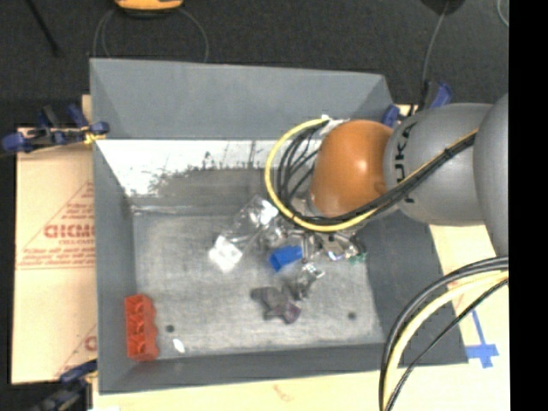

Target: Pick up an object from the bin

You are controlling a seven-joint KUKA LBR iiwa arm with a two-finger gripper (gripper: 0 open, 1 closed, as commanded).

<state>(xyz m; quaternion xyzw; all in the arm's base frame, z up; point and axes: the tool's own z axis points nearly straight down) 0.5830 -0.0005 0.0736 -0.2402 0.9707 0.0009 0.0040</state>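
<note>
The small blue plastic block lies mid-floor in the grey metal bin, just beside my gripper, with a dark purplish lumpy piece near below. I judge this the approach step. How far the gripper is open, or whether it has hold of anything, I cannot tell. The next move calls for centring over the block.

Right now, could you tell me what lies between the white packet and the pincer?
A small blue piece lies there, close to the pincer, right of the white packet, as the camera view shows.
</note>
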